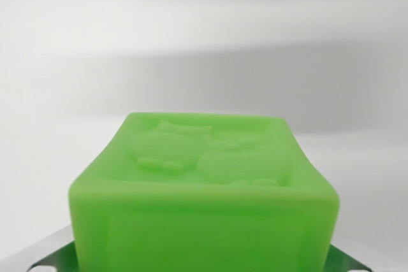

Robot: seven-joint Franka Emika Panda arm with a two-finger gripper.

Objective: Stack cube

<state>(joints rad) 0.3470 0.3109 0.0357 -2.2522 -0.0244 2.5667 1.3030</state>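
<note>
A green cube with a raised animal figure on its top face fills the lower middle of the wrist view, very close to the camera. Grey metal fingertips show at the bottom corners, one against each side of the cube. My gripper looks shut on the green cube, with its jaws pressed to the left and right faces. The cube's bottom is cut off by the picture's lower edge. No second cube is in sight.
Behind the cube lies a blurred white surface with a broad grey shadow band across its middle. Nothing else can be made out.
</note>
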